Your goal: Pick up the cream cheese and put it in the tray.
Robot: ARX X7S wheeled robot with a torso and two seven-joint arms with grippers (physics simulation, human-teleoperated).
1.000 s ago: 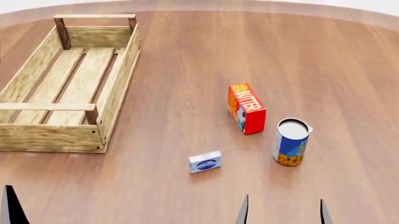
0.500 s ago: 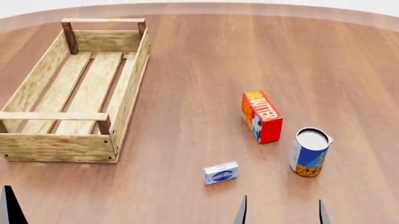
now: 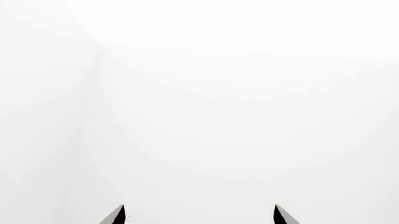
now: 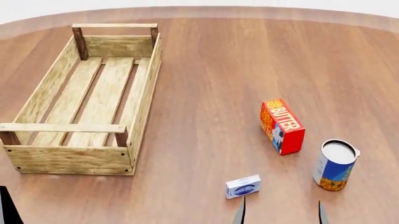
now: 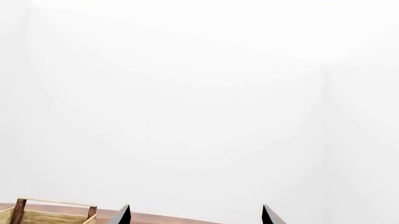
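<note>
I see the cream cheese (image 4: 243, 186) lying on the bench (image 4: 212, 84), just ahead of my right fingers (image 4: 239, 215), which are spread and empty; the tray (image 4: 145, 100) sits well apart, left.

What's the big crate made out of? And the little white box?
The tray looks like pale, unvarnished wood: grain lines and knots show on its slats, with darker wooden corner posts. The cream cheese looks like matte printed cardboard, with flat faces and sharp folded edges, though that is a guess.
</note>
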